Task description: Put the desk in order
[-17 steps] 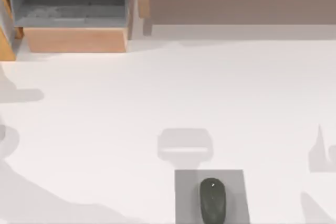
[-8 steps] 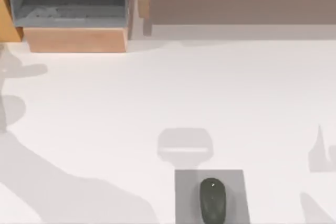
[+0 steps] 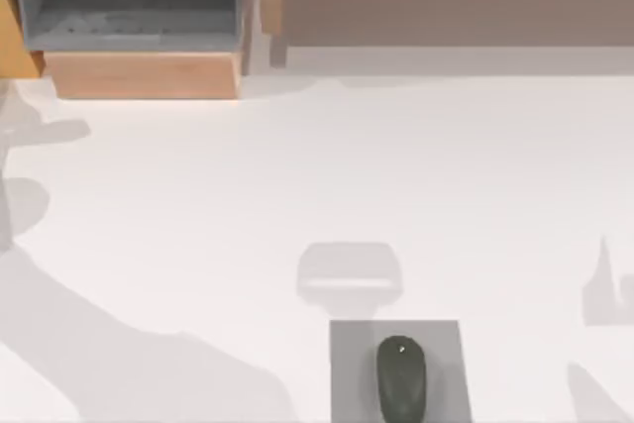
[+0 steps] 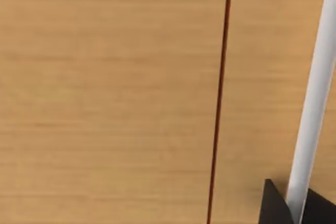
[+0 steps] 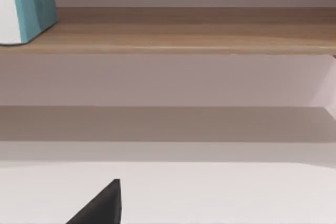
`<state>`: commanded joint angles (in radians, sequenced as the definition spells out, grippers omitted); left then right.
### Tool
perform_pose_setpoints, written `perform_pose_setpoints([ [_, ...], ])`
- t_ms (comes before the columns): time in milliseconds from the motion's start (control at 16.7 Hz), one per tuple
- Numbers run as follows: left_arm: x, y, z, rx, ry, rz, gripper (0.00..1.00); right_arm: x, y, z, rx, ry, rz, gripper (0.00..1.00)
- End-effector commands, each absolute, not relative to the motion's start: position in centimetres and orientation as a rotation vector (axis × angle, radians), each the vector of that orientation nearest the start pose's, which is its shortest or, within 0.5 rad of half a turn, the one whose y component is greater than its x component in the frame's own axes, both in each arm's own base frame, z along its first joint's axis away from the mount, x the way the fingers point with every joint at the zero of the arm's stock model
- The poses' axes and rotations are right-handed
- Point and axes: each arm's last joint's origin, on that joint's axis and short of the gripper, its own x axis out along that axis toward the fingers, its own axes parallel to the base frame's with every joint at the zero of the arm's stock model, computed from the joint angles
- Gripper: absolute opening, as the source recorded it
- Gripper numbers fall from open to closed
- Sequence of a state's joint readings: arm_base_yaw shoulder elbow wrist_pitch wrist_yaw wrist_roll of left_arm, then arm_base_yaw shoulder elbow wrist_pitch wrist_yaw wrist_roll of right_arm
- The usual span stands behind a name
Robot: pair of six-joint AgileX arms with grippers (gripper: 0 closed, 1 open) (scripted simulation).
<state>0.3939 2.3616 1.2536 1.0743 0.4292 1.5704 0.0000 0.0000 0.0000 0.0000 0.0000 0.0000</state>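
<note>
Pincer of your left arm [image 4: 296,208]: dark tips seen close against a light wooden panel [image 4: 105,98], on either side of a white strip [image 4: 315,87]. Whether it is apart, together or clamped on that strip cannot be told. Pincer of your right arm [image 5: 100,205]: one matte black wedge low over the table, facing the long shelf [image 5: 184,38]; its state cannot be told either.

Table [image 3: 317,175]: the task's thing, a flat, smooth, plain white top spanning the whole top view, crossed by soft grey shadows.

Shelf units: warm, light-grained wood along the table's far edge. The left unit [image 3: 144,76] is boxy, with a grey-lined compartment [image 3: 129,7] open to the camera. The right one is a long, low plank shelf.

Mouse pad [image 3: 352,373]: thin grey square at the near edge, right of centre.

Mouse [image 3: 400,378]: dark, rounded and oval, lying on the pad.

Container [image 5: 31,3]: white and teal, standing on the long shelf.

Progress, as a judgement: you appear near the end. Each item sits in a sensible place, and perhaps only the open compartment remains to be closed.
</note>
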Motion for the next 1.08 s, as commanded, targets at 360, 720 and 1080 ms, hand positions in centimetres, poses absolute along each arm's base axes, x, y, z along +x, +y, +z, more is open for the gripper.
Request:
perform_pose_setpoints([
  [360, 43.92, 17.40, 8.92, 1.547, 0.014, -0.027, 0.68, 10.57, -0.12, 16.00, 0.000, 0.000, 0.000, 1.00],
  [720, 43.92, 17.40, 8.92, 1.547, 0.014, -0.027, 1.00, 10.57, -0.12, 16.00, 0.000, 0.000, 0.000, 1.00],
  [1080, 43.92, 17.40, 8.92, 1.547, 0.014, -0.027, 1.00, 10.57, -0.12, 16.00, 0.000, 0.000, 0.000, 1.00],
])
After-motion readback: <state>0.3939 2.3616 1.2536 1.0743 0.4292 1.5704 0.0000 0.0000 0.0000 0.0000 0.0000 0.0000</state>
